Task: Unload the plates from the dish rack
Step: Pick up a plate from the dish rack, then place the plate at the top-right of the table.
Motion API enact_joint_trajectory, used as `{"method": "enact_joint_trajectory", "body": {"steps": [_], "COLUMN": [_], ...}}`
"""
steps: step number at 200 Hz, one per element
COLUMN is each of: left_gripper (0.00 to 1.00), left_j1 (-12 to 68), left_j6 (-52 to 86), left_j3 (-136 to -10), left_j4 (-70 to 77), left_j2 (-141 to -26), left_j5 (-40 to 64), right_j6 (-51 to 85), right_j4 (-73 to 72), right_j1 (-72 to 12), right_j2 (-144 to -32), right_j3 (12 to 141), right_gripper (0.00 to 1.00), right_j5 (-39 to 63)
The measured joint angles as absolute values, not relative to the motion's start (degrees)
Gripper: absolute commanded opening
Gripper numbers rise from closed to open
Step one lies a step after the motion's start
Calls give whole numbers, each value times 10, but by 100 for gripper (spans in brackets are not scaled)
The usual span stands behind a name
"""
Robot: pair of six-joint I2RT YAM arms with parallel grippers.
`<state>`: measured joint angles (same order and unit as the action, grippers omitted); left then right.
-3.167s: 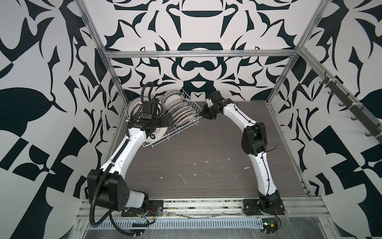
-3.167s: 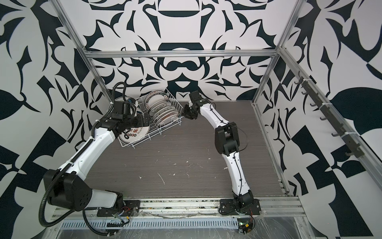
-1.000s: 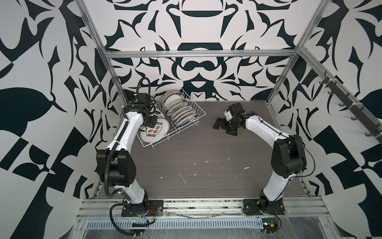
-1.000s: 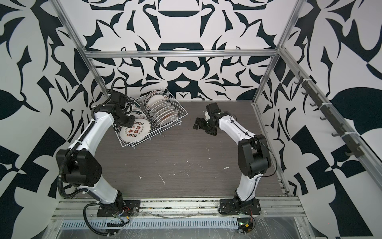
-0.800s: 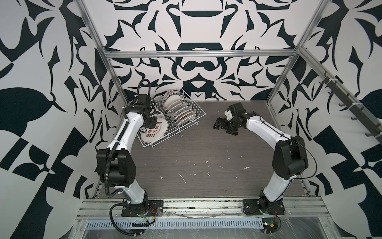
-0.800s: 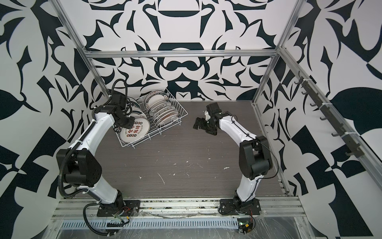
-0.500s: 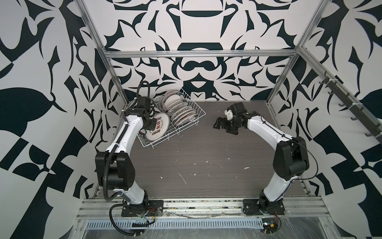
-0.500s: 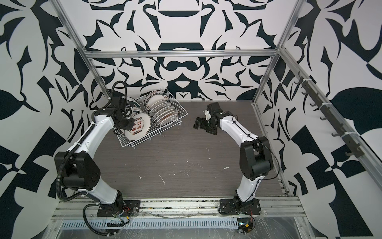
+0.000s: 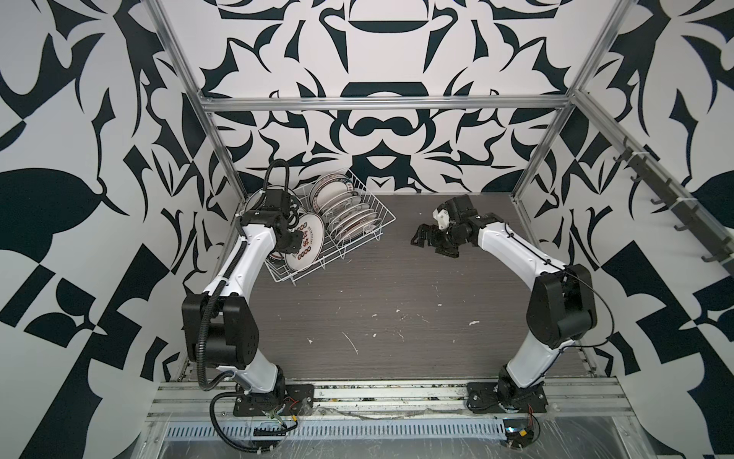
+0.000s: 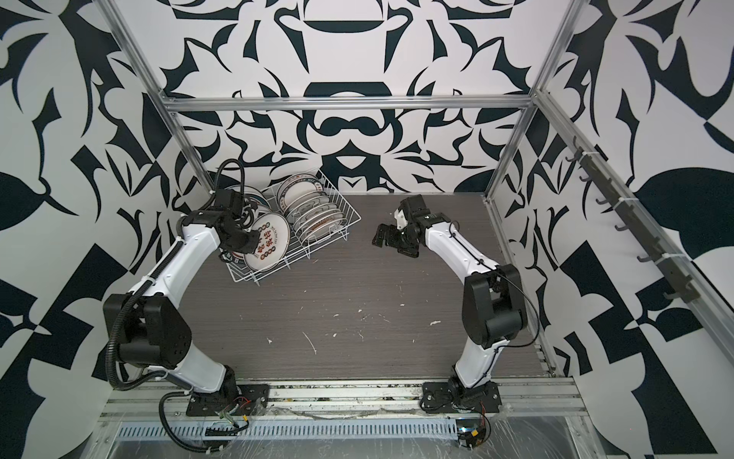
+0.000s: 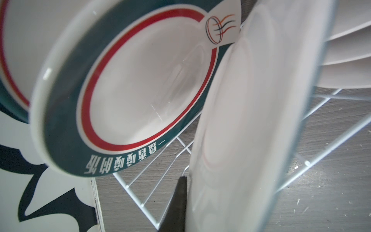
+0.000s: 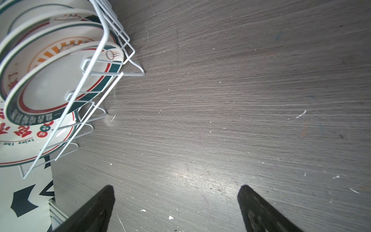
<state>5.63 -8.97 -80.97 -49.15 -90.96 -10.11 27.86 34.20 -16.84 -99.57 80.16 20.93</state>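
Plate (image 9: 309, 245), red-lettered: your left gripper (image 9: 293, 239), lately open, now clamps its rim and tips it up inside the dish rack (image 9: 383, 217), at the rack's near end (extraction begun, not cleared). Right gripper (image 9: 429, 243): jaws apart, well clear of the rack. Other plates (image 9: 349, 214): racked.

Right hand (image 12: 176, 187): two dark fingers (image 12: 94, 211) spread wide, nothing between them, above the bare desk (image 12: 220, 100). Desk is grey wood-grain, flecked with white specks.

Dish rack (image 12: 106, 74), white wire, stands by the desk's edge next to the patterned wall (image 12: 24, 200). Plates stand on edge inside. The teal-rimmed plate (image 12: 50, 86), with a red ring, is just behind the rack's end wires. The sunburst plate (image 12: 52, 54) is behind it. The red-lettered plate (image 12: 22, 140) reads "Enjoy The" and is partly out of frame.
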Motion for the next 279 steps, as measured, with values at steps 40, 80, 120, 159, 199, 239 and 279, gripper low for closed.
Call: {"method": "enact_joint_trajectory", "body": {"steps": [40, 80, 120, 159, 199, 239, 279], "left_gripper": [1, 1, 1, 0, 0, 0, 0], "left_j1": [56, 57, 58, 69, 132, 183, 213], "left_j6": [-85, -79, -67, -3, 121, 251, 382], "left_j3": [-804, -801, -802, -859, -913, -851, -757], "left_j4": [-492, -491, -488, -519, -512, -443, -311], "left_j2": [-888, -824, -749, -729, -725, -728, -763], "left_j5": [-108, -119, -123, -134, -115, -31, 53], "right_j6": [279, 279, 279, 283, 309, 372, 473], "right_j4": [335, 331, 332, 335, 311, 234, 90], "right_j1": [-168, -168, -168, -168, -168, -168, -169], "right_j2": [-996, -996, -996, -996, -974, -916, -887], "right_j3": [800, 800, 800, 803, 793, 738, 657], "right_gripper": [100, 100, 100, 100, 100, 100, 97], "right_j5": [221, 226, 225, 225, 260, 330, 402]}}
